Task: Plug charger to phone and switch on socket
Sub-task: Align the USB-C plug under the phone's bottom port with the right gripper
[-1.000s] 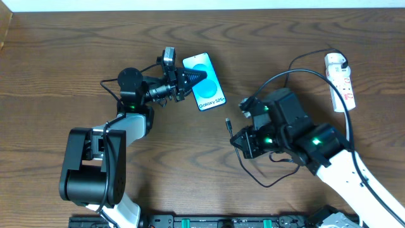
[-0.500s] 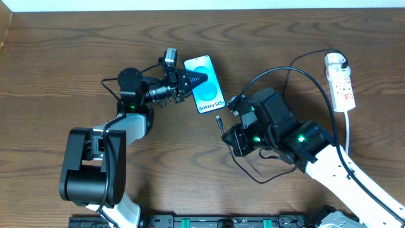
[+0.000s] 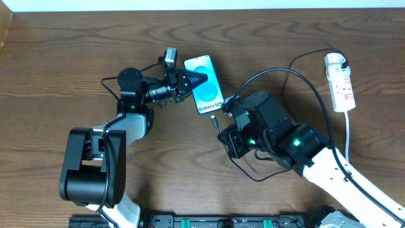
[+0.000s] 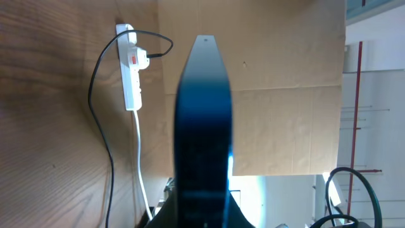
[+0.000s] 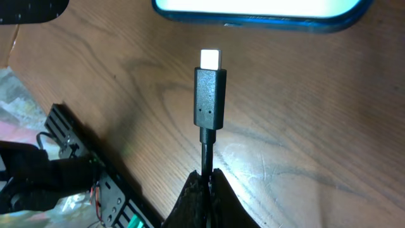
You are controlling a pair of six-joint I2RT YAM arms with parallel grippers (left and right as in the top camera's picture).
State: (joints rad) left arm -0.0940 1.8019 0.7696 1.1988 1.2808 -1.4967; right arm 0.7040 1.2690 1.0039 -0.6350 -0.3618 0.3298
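Note:
The phone point(image 3: 206, 85) lies with its blue screen up, and my left gripper point(image 3: 195, 78) is shut on its left edge. In the left wrist view the phone point(image 4: 203, 120) fills the middle, seen edge-on. My right gripper point(image 3: 221, 125) is shut on the charger cable point(image 3: 272, 75) just behind its connector tip point(image 3: 214, 118). In the right wrist view the black connector point(image 5: 209, 95) points up at the phone's bottom edge point(image 5: 266, 16), a short gap away. The cable runs to a white plug point(image 3: 335, 62) in the socket point(image 3: 341, 85) at the far right.
The socket's white cord point(image 3: 348, 133) runs down the right side. A loop of black cable point(image 3: 250, 174) lies under my right arm. A dark rail point(image 3: 209, 221) runs along the table's front edge. The socket point(image 4: 130, 73) also shows in the left wrist view.
My right gripper has moved left and up with the connector, from the middle of the table to just below the phone's bottom edge. The left gripper and phone have stayed still.

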